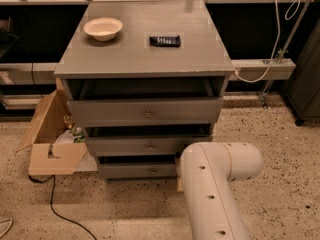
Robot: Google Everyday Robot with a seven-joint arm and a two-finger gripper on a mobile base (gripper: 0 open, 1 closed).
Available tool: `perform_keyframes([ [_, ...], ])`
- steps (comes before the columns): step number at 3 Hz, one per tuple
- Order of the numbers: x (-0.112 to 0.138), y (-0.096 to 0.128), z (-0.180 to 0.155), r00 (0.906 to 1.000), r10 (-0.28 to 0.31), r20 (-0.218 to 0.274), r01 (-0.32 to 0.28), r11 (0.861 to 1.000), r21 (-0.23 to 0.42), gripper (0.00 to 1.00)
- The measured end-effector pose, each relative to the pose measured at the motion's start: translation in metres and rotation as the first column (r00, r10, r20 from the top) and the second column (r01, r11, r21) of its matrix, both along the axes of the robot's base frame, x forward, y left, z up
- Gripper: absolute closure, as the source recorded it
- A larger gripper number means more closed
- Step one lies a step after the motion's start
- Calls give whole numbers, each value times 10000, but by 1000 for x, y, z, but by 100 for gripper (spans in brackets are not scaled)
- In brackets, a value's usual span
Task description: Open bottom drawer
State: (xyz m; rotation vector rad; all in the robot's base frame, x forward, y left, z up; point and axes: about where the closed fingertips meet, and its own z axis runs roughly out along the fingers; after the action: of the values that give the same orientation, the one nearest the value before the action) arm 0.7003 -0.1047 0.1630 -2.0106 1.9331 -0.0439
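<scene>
Tool [178, 183] mostly hidden behind white robot arm [215, 184], low by right end of narrow grey wooden bottom drawer [127, 170]; open or closed: can't tell. Drawer front rigid, probably slides light; grab small round metal knob [152, 171] at centre.

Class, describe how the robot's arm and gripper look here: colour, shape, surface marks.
The arm is a thick, smooth, off-white tube with a rounded elbow and small dark round holes along its shell. No cables or lettering show. Of the gripper, only a tan sliver shows beside the arm, at the right end of the bottom drawer.
</scene>
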Motion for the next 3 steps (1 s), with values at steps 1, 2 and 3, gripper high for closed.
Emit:
perform_keyframes([
  [1,8,7,-9,9999,34,-147,-30,9995,324,16],
  [2,9,15,-3,9996,283,-51,-280,9983,514,39],
  [3,0,23,18,9972,688,305,-704,9959,571,62],
])
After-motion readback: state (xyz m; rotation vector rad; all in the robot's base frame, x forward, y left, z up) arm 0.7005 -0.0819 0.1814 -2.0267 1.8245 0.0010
